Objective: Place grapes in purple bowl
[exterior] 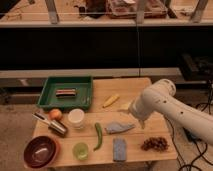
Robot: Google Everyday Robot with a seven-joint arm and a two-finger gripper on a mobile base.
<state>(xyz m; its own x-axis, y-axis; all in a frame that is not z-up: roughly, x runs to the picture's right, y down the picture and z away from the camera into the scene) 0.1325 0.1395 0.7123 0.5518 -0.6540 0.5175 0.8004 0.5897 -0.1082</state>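
The grapes (pixel 155 144), a dark reddish-brown bumpy bunch, lie on the wooden table (pixel 135 87) near its front right corner. The purple bowl (pixel 41 151), wide and maroon, stands at the front left corner and looks empty. My white arm reaches in from the right over the table's right half. The gripper (pixel 141 122) hangs at its lower end, above the table behind and a little to the left of the grapes, apart from them. It is far to the right of the bowl.
A green tray (pixel 52 95) holding a small bar stands at the back left. An orange (pixel 55 114), a metal can (pixel 55 126), a white cup (pixel 76 118), a green cup (pixel 80 150), a green pepper (pixel 98 136), a yellow fruit (pixel 111 100), a grey cloth (pixel 119 127) and a blue sponge (pixel 119 149) lie about.
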